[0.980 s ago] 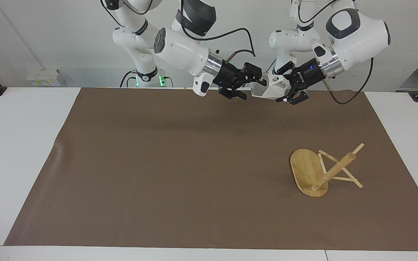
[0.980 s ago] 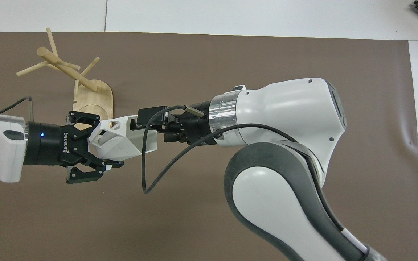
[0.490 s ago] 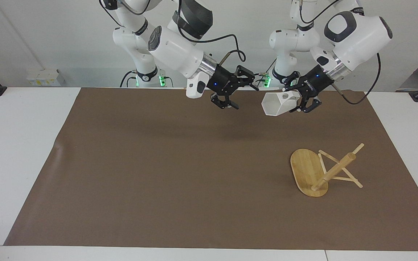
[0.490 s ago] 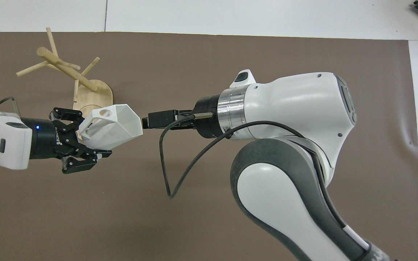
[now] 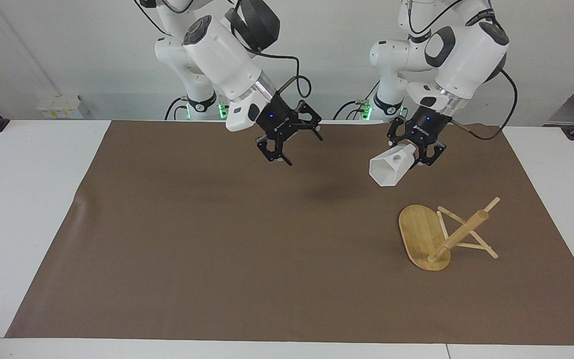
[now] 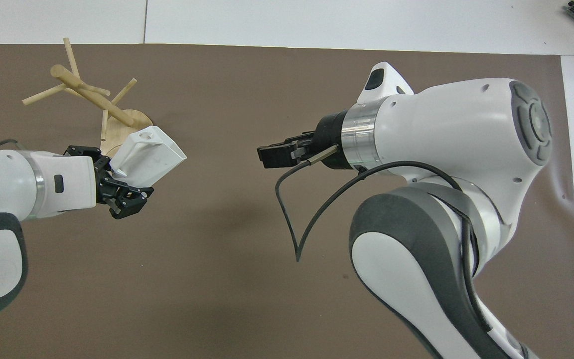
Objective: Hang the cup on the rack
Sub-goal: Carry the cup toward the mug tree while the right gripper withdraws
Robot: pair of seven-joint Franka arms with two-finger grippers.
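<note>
Two grippers are hanging in the air over the brown mat (image 5: 217, 249). Right gripper (image 5: 292, 142): hovering over the mat's middle, fingers spread wide, gripping nothing. Left gripper (image 5: 419, 149): clamping the white faceted cup (image 5: 390, 167) at its base end, mouth tilting down, over the mat near the rack (image 5: 436, 237). Rack: standing upright on the mat toward the left arm's end, farther from the robots, its oval base lying flat.

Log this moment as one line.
left gripper: shut on cup, over mat | right gripper: open, holds nothing | rack: no cup hung yet
</note>
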